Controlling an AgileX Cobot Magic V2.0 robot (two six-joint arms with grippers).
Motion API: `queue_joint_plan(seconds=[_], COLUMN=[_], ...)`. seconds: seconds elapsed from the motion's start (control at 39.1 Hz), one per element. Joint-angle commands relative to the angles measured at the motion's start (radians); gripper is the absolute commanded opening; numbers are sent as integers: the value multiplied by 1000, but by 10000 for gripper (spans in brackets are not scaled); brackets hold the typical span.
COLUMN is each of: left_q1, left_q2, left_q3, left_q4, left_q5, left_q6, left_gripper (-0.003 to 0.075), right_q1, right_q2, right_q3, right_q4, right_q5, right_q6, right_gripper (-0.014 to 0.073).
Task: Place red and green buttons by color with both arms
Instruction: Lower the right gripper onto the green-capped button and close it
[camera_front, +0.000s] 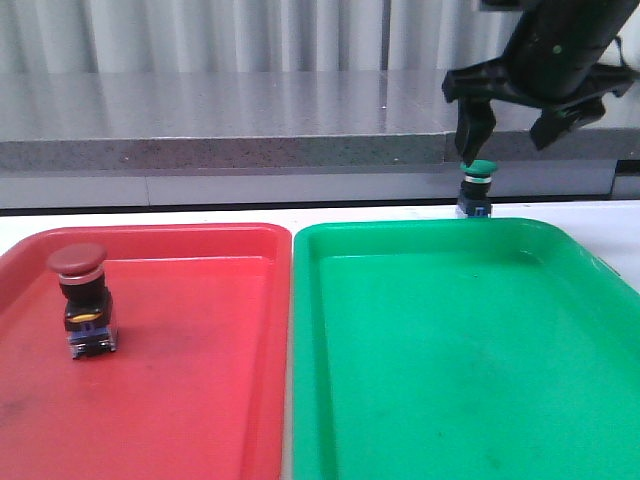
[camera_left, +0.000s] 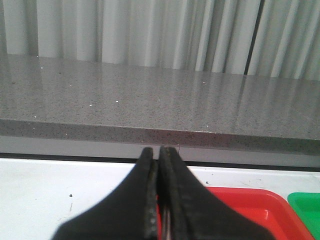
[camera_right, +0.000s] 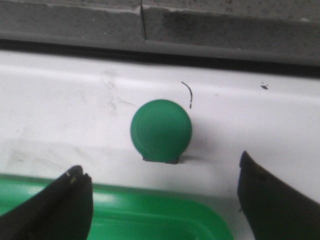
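Directly under the right gripper (camera_front: 512, 135) stands the green button (camera_front: 477, 187), upright on the white table (camera_front: 200, 217) just behind the far rim of the green tray (camera_front: 440, 350). The gripper's jaws are spread wide and hold nothing; in the front view one finger (camera_front: 476, 128) hangs just above the button's cap, and whether it touches cannot be told. From the right wrist view the green cap (camera_right: 161, 130) sits ahead of and between the two dark fingertips (camera_right: 60, 210), clear of both, with the tray's rim (camera_right: 150, 200) nearer the gripper than the button. The left gripper (camera_left: 159, 165) has its two fingers pressed together with nothing between them, and it hangs over the white table with a corner of the red tray (camera_left: 255, 205) just beyond its tips. The red button (camera_front: 84, 300) stands upright inside the red tray (camera_front: 200, 400), well apart from the right gripper.
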Motion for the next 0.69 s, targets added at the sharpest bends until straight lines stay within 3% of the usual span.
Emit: queue_joint_plan(seconds=[0.0,0.26,0.36,0.54,0.66], left_q1=[3,3,3,3,3], left_q2=[11,11,11,11,11], left_q3=[-25,-25,-25,-25,-25], left_q4=[-3,-3,-3,-3,-3], left_q5=[-84,-84,-84,-84,-84], left_q6=[-1,-1,-1,-1,-1], left_gripper=[-20,-20,-20,-20,-20], right_q1=[-4,-9,-9,-9,-9], right_q2=[23,124,131,126,97], right_q3=[-129,-261,-275,-277,-277], right_q4=[-5,2,6,6,6], right_q5=[28,44,58,61,73], right_q6=[1,40,42,42,42], right_gripper=[610,589,477,206,128])
